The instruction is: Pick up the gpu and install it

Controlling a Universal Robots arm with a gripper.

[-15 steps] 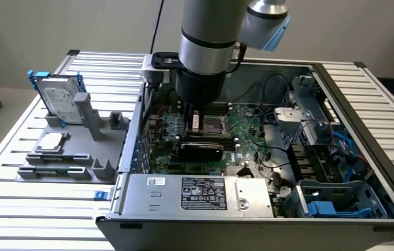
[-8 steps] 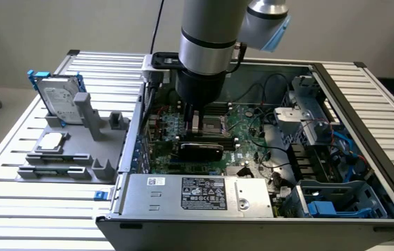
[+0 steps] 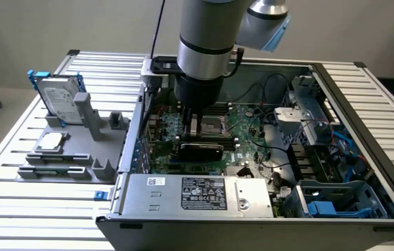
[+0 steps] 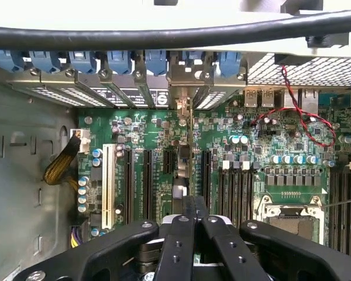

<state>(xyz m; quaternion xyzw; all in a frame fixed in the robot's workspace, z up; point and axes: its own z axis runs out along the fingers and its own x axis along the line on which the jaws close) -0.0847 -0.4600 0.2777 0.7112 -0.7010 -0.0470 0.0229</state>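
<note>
In the exterior view the arm (image 3: 207,47) comes straight down into the open computer case (image 3: 364,151), and the gripper (image 3: 198,124) hangs near the middle of the picture, over the motherboard (image 3: 247,125). Its fingers are pressed together on nothing; the gpu (image 3: 198,150) stands on edge at 6 o'clock from the gripper, black shroud facing us, low against the board.

In the wrist view we look along the card. The gripper (image 4: 193,218) is shut and does not hold the gpu (image 4: 184,170). From the fingers (image 4: 175,249) the card runs between the black expansion slots toward the row of blue latches (image 4: 76,60) on the case wall. We cannot tell whether its connector sits in a slot. 1 white slot (image 4: 109,184) lies well to one side of it, the CPU socket (image 4: 289,213) to the other.

Back in the exterior view, the power supply (image 3: 197,193) lies at 6 o'clock from the card. At 9 o'clock, outside the case, a grey fixture (image 3: 57,157) on the slatted table (image 3: 15,209) holds a silver hard drive (image 3: 61,99) upright in a blue frame.
</note>
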